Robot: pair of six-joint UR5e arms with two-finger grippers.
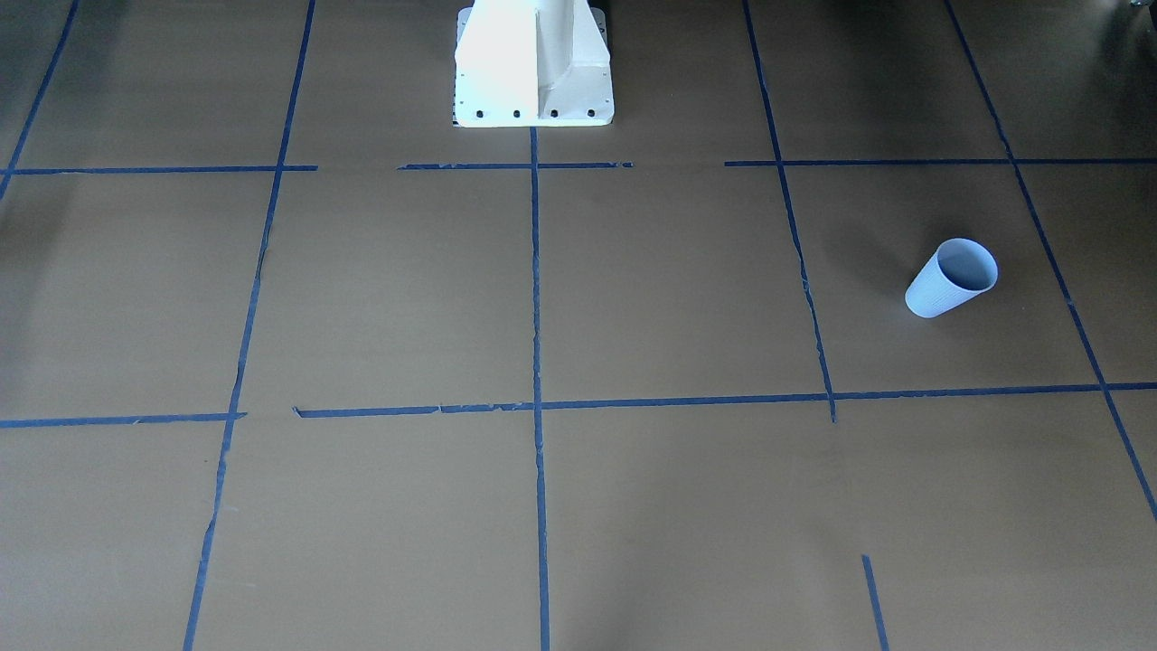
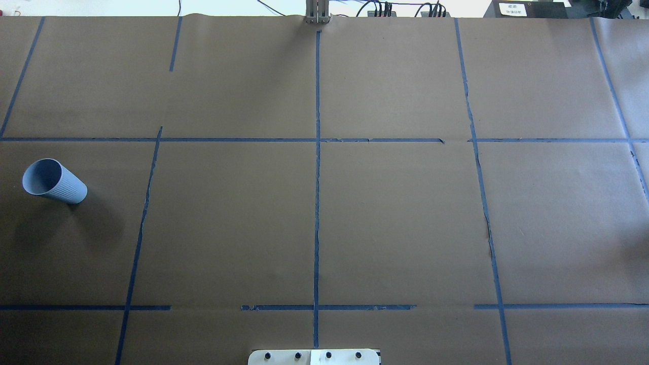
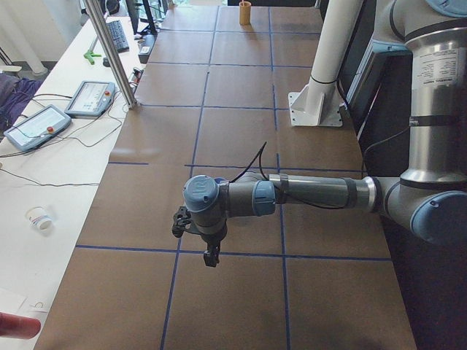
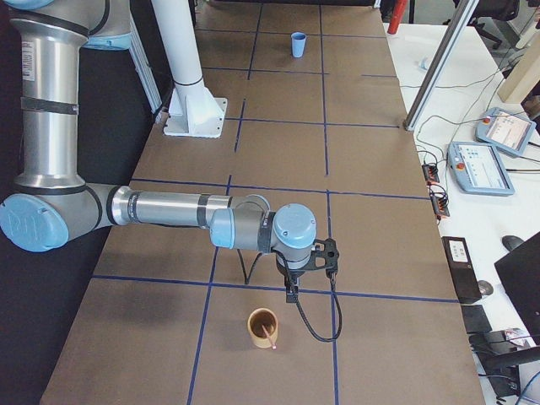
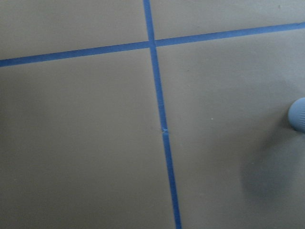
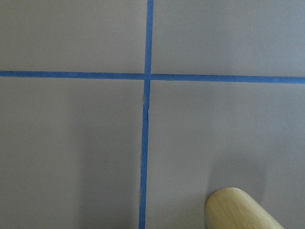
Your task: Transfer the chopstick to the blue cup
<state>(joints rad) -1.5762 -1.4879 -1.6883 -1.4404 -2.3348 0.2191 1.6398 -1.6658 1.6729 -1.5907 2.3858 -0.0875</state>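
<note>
The blue cup (image 1: 952, 278) stands upright on the brown table, out at the robot's left end; it also shows in the overhead view (image 2: 54, 181), far off in the right side view (image 4: 298, 44), and as a sliver in the left wrist view (image 5: 298, 114). The chopstick (image 4: 268, 335) leans inside a tan wooden cup (image 4: 262, 327) at the robot's right end. The right gripper (image 4: 291, 294) hangs just above and behind that cup, whose wall shows in the right wrist view (image 6: 238, 211). The left gripper (image 3: 211, 259) hovers over the table. I cannot tell whether either gripper is open or shut.
A white pedestal (image 1: 533, 63) stands at the robot side of the table. Teach pendants (image 4: 479, 167) and cables lie on the white side bench, behind a metal post (image 4: 434, 67). Blue tape lines divide the brown paper into squares.
</note>
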